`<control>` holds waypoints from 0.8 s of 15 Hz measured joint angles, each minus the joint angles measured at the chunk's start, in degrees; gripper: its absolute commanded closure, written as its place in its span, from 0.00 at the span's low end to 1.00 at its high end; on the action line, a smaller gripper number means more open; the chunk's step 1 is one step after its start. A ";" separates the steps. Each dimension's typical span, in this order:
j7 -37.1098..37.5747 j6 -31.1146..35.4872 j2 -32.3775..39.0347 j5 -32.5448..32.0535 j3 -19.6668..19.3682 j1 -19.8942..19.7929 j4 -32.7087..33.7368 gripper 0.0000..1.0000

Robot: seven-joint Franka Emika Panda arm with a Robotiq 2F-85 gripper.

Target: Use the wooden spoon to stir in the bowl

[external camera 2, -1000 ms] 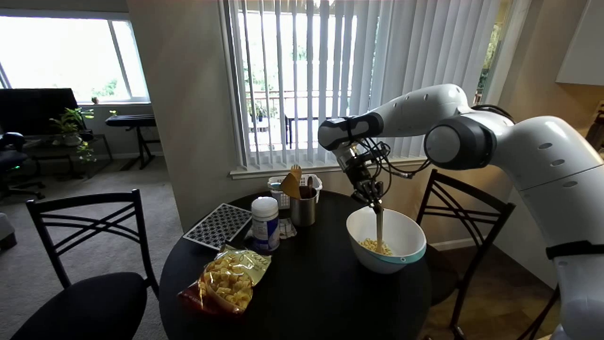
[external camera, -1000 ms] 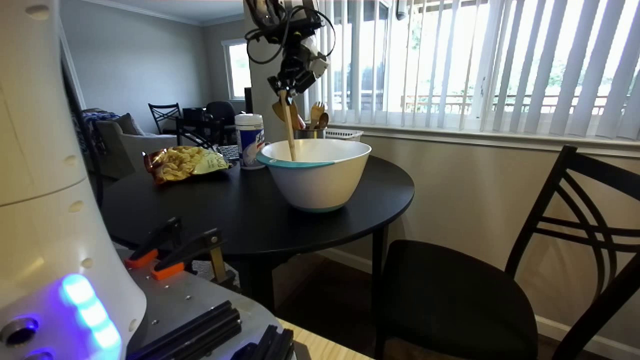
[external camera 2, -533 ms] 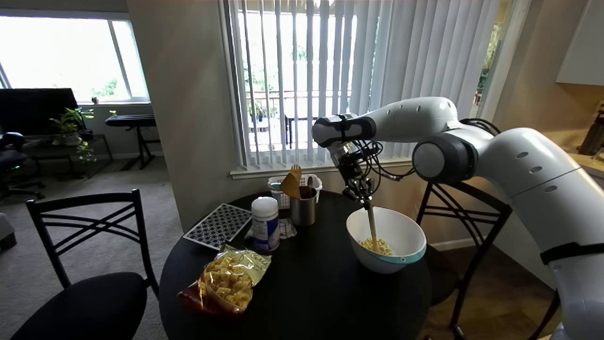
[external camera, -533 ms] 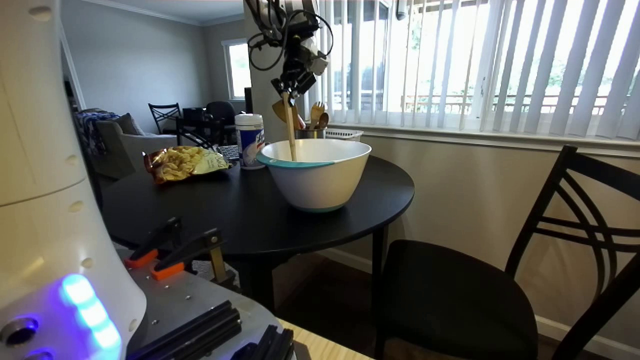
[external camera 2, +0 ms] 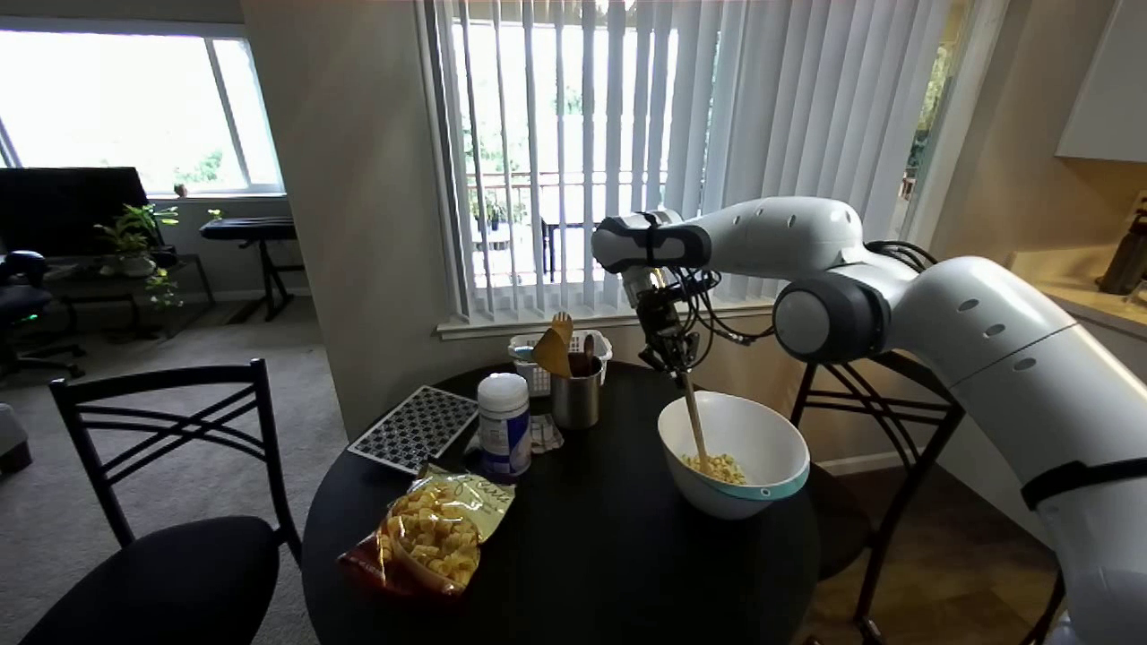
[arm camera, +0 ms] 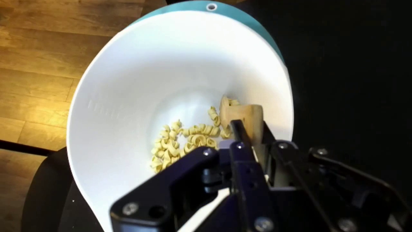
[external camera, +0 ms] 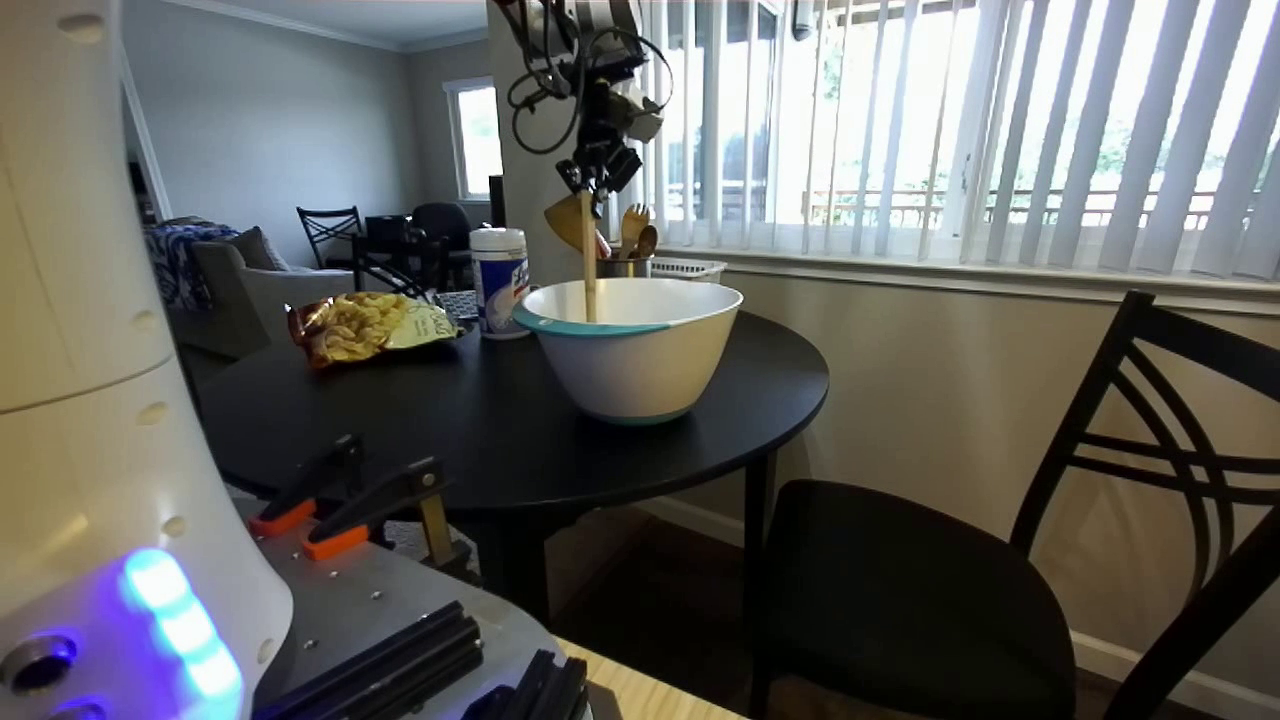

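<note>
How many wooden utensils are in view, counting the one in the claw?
4: the wooden spoon, held in the claw, reaches into the mixing bowl; a spatula, a fork and a brown spoon stand in the metal holder. More may be hidden there.

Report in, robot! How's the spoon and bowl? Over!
Gripper shut on wooden spoon. Its lower end among pasta, inside white bowl. Nothing visibly blocking it.

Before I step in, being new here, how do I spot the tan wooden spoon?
Find the round black table, then its large white bowl. The spoon dips into it, held by the black gripper, unlike wooden utensils in the silver metal cup.
</note>
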 measured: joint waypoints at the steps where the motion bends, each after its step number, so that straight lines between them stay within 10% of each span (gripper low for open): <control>1: 0.00 1.14 0.24 0.00 -0.14 0.00 0.62 0.97; 12: 0.64 4.60 -0.30 -1.33 -5.25 -1.30 5.85 0.97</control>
